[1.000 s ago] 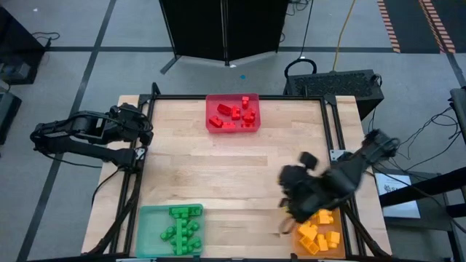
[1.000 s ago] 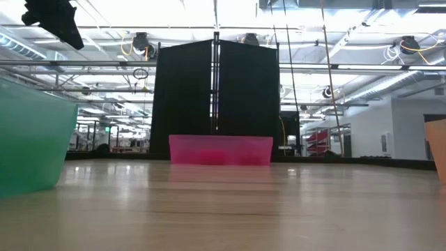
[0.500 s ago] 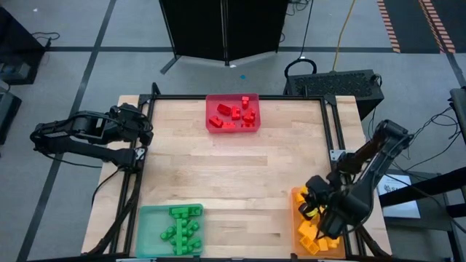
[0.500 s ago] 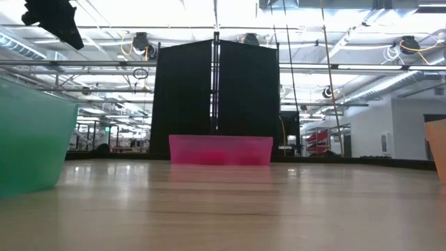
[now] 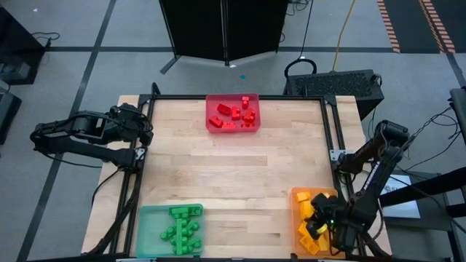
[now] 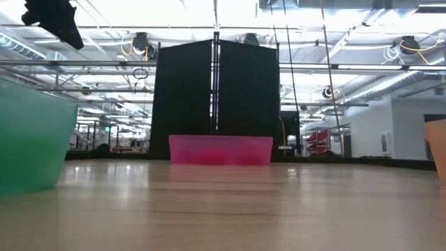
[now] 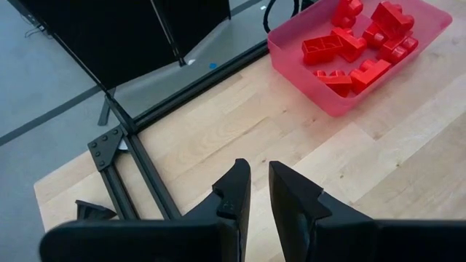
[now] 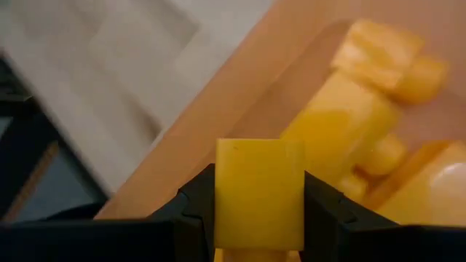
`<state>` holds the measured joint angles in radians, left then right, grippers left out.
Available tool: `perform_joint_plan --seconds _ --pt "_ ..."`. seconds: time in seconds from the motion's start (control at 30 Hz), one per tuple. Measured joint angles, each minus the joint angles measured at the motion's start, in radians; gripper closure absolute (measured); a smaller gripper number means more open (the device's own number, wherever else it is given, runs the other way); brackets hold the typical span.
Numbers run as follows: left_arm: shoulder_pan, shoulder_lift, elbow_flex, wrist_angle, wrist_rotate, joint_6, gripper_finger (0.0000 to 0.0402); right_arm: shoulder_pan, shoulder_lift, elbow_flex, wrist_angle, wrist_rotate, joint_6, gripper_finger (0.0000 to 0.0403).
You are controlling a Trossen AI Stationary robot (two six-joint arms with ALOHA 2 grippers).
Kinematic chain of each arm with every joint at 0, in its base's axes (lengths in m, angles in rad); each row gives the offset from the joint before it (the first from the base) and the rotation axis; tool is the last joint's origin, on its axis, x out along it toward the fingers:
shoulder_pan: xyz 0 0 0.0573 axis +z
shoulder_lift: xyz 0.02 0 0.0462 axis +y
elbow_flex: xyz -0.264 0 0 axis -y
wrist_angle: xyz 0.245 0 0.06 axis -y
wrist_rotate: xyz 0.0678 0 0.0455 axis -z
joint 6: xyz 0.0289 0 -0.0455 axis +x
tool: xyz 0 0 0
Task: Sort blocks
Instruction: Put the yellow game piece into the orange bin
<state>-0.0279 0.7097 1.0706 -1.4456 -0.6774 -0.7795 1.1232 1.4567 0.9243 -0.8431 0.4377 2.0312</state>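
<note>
Blocks are basically all binned by colour from where I'm sitting, so here's the sweep from left to right. My left gripper (image 5: 143, 132) is parked above the counter's (image 5: 233, 175) left edge, doing nothing; its wrist camera shows the two fingers (image 7: 234, 191) nearly together with only a thin gap and nothing between them. I'd guess it's tucked out there to keep the work area free.

Near-left corner has the green tray (image 5: 149, 225) with the green blocks (image 5: 182, 231) piled toward its right side. Far middle is the red tray (image 5: 211, 122) with the red blocks (image 5: 237, 113). The left wrist view actually gives the best look at those, loose and jumbled inside the tray.

Over on the right, my right gripper (image 5: 320, 222) hangs above the orange tray (image 5: 297, 195) in the near-right corner, fingers clamped on a yellow block (image 8: 260, 195). I reckon it's held there for a drop in with the other yellow blocks (image 5: 312, 240).

View differences: from overhead the arm partly hides the grip, so the right wrist camera best shows the block pinched on both sides. The low camera shows neither the grip nor that arm, just tray walls at counter level and a dark bit of arm in the upper left corner, but it does confirm no stray bricks lie on the open boards.
</note>
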Motion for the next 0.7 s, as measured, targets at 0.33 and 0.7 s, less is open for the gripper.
perform_joint_plan --seconds 0.33,0.7 --pt "0.0 0.0 0.0 0.001 0.0 0.0 0.0343 0.084 0.0 -0.001 0.062 -0.078 0.091 0.0238" --pt "0.0 0.0 0.0 0.055 -0.021 0.06 0.0343 0.038 -0.017 0.063 0.105 -0.023 -0.004 0.01"
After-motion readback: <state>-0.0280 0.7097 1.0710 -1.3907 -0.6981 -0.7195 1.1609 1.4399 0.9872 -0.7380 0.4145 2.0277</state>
